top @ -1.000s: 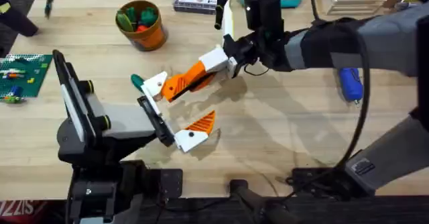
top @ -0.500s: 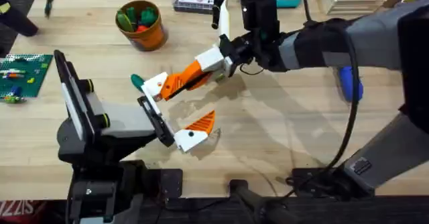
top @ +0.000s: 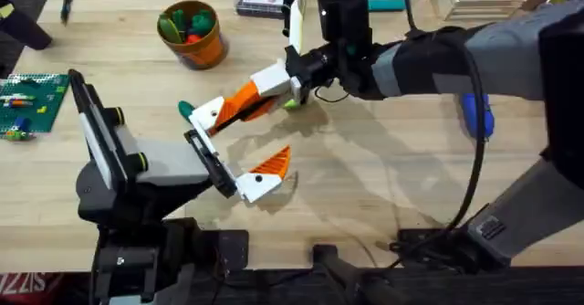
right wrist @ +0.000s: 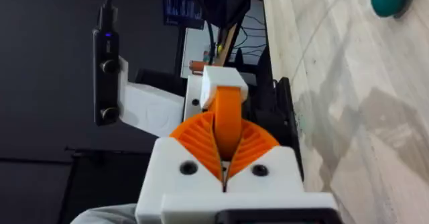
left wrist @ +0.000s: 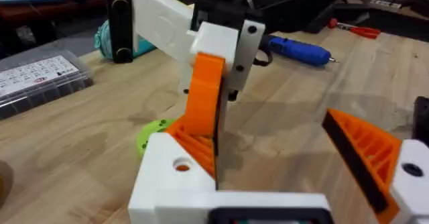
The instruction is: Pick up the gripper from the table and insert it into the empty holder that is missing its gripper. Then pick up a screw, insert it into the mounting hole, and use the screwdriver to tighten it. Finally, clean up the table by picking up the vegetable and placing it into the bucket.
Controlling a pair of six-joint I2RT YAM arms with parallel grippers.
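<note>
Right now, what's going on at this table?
The right hand is shut on the gripper, an orange fingertip, and holds it against the white holder on one jaw of the left hand. The left hand's other jaw already carries its orange fingertip. The screwdriver lies on the table by the right arm, and the bucket stands at the back left.

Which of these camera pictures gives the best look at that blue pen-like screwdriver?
The left wrist view: the screwdriver lies in full on the table, blue body and thin metal tip both plain. In the overhead view, only part of its blue body peeks out behind the right arm. In the right wrist view I cannot make it out.
</note>
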